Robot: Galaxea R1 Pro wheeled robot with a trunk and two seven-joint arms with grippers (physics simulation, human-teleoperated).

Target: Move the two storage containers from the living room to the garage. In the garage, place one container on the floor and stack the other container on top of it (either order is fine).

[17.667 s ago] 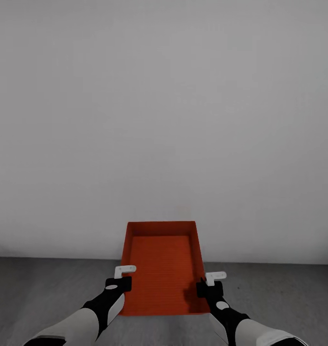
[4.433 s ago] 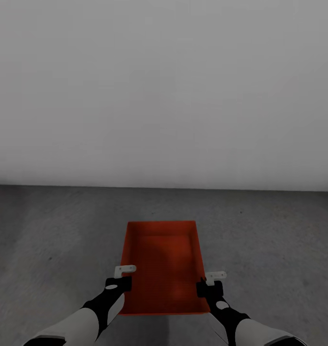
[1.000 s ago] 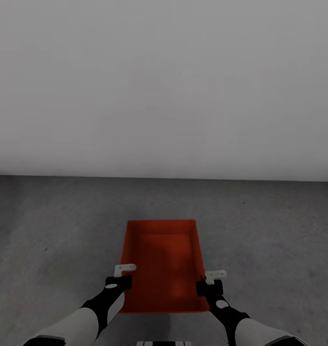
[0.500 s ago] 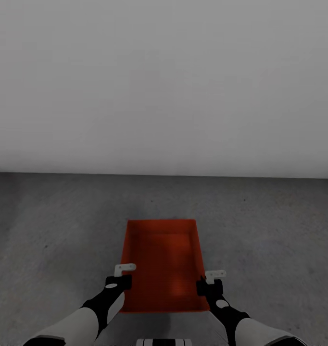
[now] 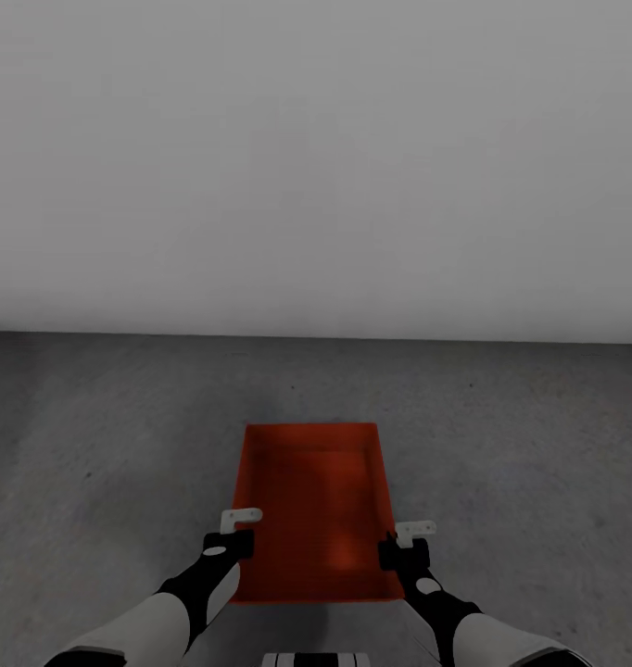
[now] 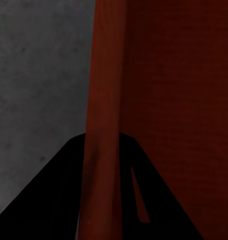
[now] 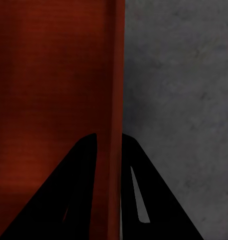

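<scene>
Gripping opposite thin side walls, left gripper (image 5: 231, 545) and right gripper (image 5: 404, 553) clamp a flat-bottomed orange-red rectangular container (image 5: 313, 505) above rough grey concrete floor (image 5: 520, 435), before a plain wall (image 5: 316, 167).

Left end effector (image 5: 231, 545) and right end effector (image 5: 401, 554) both clamped, arms forward.

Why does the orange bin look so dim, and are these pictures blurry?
Head view: soft and slightly hazy, flat light, a faint shadow on the floor around the storage container. Left wrist view: the container's wall is dark red, the left gripper's fingers pure black silhouettes. Right wrist view: same murk, but the concrete's mottling shows.
</scene>
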